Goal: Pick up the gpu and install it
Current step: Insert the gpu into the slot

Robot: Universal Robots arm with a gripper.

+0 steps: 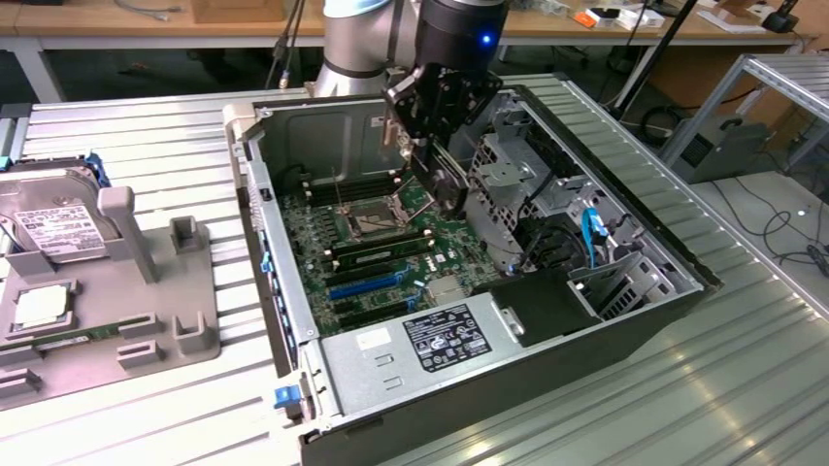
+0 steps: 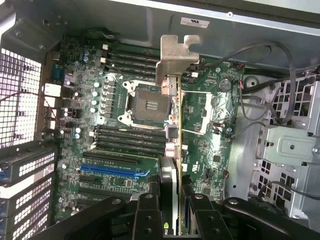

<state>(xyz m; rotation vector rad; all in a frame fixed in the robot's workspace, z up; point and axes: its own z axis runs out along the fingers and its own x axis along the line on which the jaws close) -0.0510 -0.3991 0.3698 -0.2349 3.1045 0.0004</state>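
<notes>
black two-fingered claw (image 2: 173,212) closed on the gpu (image 2: 172,132), a thin flat green circuit card with a black face and a silver metal end bracket, seen edge-on with one finger on each face. the card hangs inside the open black and silver metal computer case (image 1: 279,320), over the middle of the case and above the green motherboard (image 2: 210,125) on its floor. the bracket end lies toward one wall of the case. whether the card touches the board cannot be told. in the exterior view the claw (image 1: 434,165) and gpu (image 1: 447,194) reach down through the case's open side. a long blue plastic slot (image 2: 107,170) lies bare inside the case, apart from the card. outside the case, on the exterior view's left, a grey moulded tray (image 1: 194,340) holding a silver boxy hard drive (image 1: 52,228) rests on the ribbed metal desk (image 1: 725,388).
</notes>
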